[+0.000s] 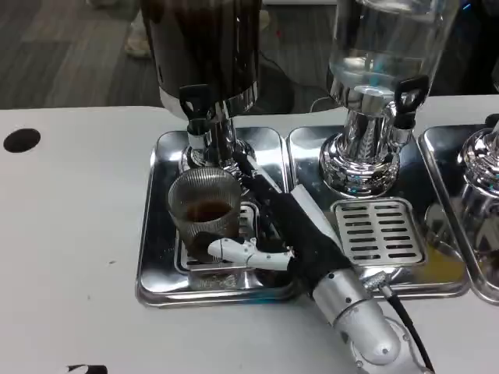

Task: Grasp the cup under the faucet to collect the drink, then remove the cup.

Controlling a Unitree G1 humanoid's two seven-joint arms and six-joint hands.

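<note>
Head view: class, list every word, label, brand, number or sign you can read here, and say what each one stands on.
None: no readable text anywhere in this view.
The dark drink dispenser, the clear dispenser, the ribbed cup and the steel tray bear no lettering.
The right hand, its fingers round the cup, carries no marking.
The black mark at the table's bottom edge is cut off, unreadable.

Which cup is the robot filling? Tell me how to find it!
Find the dark drink dispenser on the left silver tray. Right under its faucet sits the ribbed clear cup, held by the right hand. It has brown drink inside.
</note>
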